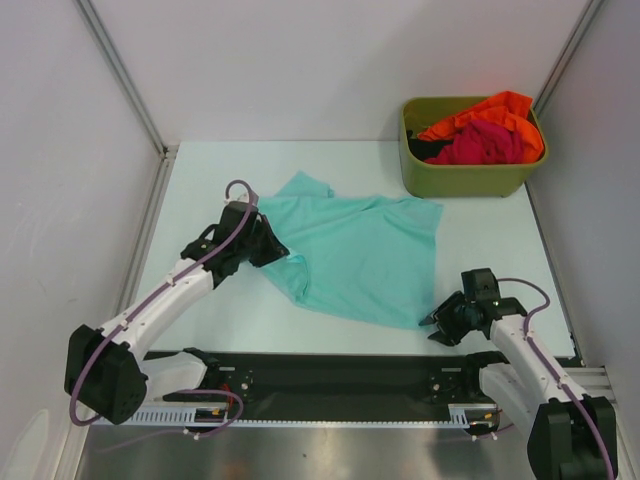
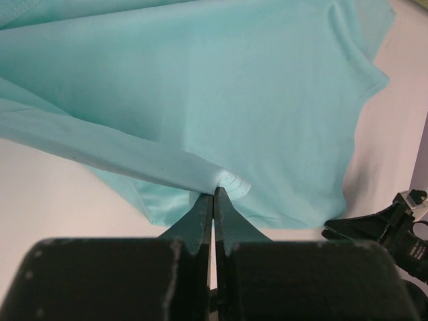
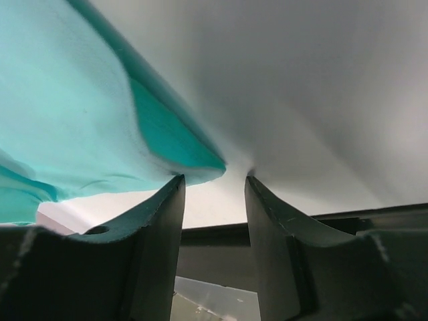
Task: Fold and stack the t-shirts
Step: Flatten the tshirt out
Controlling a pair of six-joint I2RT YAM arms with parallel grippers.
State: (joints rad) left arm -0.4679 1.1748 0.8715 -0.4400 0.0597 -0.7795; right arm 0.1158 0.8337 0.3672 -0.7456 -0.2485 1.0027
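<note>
A teal t-shirt [image 1: 360,250] lies spread on the white table, partly folded along its left side. My left gripper [image 1: 270,248] is at the shirt's left edge and shut on a fold of the teal cloth [image 2: 224,179], with the jaws pressed together. My right gripper [image 1: 432,325] sits at the shirt's near right corner. Its jaws stand apart, and the corner of the teal cloth [image 3: 194,160] rests at the tip of its left finger [image 3: 157,221], with table showing in the gap. An orange t-shirt [image 1: 495,108] and a magenta t-shirt [image 1: 485,145] lie crumpled in the bin.
The olive-green bin [image 1: 465,180] stands at the table's far right corner. White walls close in the left, back and right sides. A black rail [image 1: 330,375] with the arm bases runs along the near edge.
</note>
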